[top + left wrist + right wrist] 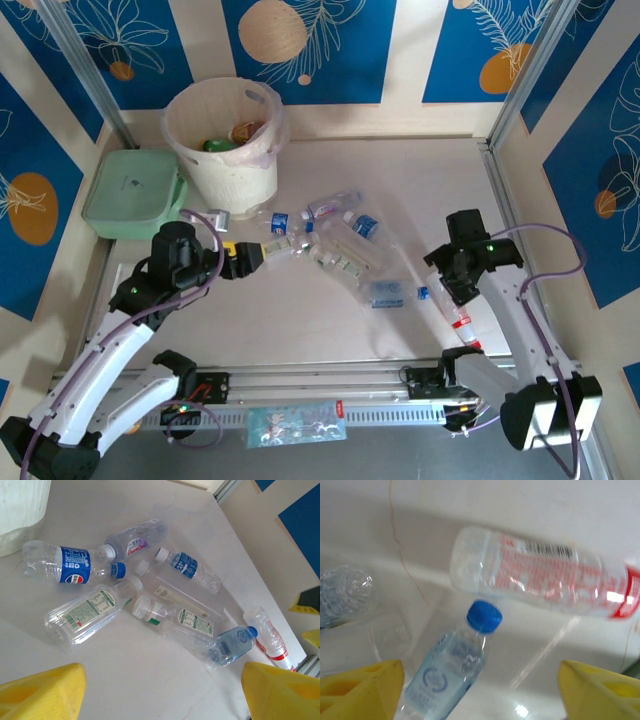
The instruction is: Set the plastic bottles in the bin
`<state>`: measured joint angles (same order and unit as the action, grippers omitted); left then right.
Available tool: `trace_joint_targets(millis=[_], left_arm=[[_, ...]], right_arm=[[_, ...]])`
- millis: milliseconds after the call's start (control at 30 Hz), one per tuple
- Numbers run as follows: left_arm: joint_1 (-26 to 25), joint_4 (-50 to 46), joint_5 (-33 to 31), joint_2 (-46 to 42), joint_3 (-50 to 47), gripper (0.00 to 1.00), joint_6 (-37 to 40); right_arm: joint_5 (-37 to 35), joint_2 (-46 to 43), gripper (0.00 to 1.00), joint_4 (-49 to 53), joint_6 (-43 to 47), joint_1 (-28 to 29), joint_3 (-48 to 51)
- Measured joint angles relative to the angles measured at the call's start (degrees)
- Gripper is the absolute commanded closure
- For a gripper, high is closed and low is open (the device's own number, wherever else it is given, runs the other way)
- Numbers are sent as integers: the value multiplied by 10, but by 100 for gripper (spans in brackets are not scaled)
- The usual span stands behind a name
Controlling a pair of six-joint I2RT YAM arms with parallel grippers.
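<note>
Bin [235,178]: upright; plastic bottles [338,248]: lying scattered just right of it, nearer the arms; left gripper [258,254]: near bin's front, jaws wide, empty; right gripper [443,288]: well right of bin, jaws wide above blue-capped bottle [452,665], gripping nothing.

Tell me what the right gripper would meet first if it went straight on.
Probably the blue-capped bottle, lying right ahead of the right gripper; the red-labelled bottle lies beyond it, though depth is unclear.

The blue-capped bottle [450,675] loses its base at the lower edge. Beyond its cap the red-printed bottle [540,575] is blurred; left of it a clear bottle [342,592] is cropped
</note>
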<state>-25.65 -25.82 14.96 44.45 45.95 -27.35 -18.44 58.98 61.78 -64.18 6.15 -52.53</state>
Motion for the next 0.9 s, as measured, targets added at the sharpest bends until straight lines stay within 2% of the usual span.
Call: trace_joint_targets(millis=[167,233,367,500,633,700,900], left_arm=[[0,0,2,0,-5,18,9],[0,0,2,0,-5,18,9],[-1,0,2,0,-5,18,17],[-9,-2,0,0,-5,18,24],[-20,-3,-1,5,-5,18,30],[-26,-4,-3,9,-5,18,34],[-38,-7,-6,10,-5,17,39]], right_arm=[[-40,73,8,-16,66,-7,-6],[-46,99,11,-3,55,-13,-16],[-25,120,14,37,-7,-48,-34],[26,114,15,53,-88,-85,-30],[83,99,9,45,-159,-126,-9],[108,98,1,37,-191,-148,4],[153,98,1,14,-268,-165,22]])
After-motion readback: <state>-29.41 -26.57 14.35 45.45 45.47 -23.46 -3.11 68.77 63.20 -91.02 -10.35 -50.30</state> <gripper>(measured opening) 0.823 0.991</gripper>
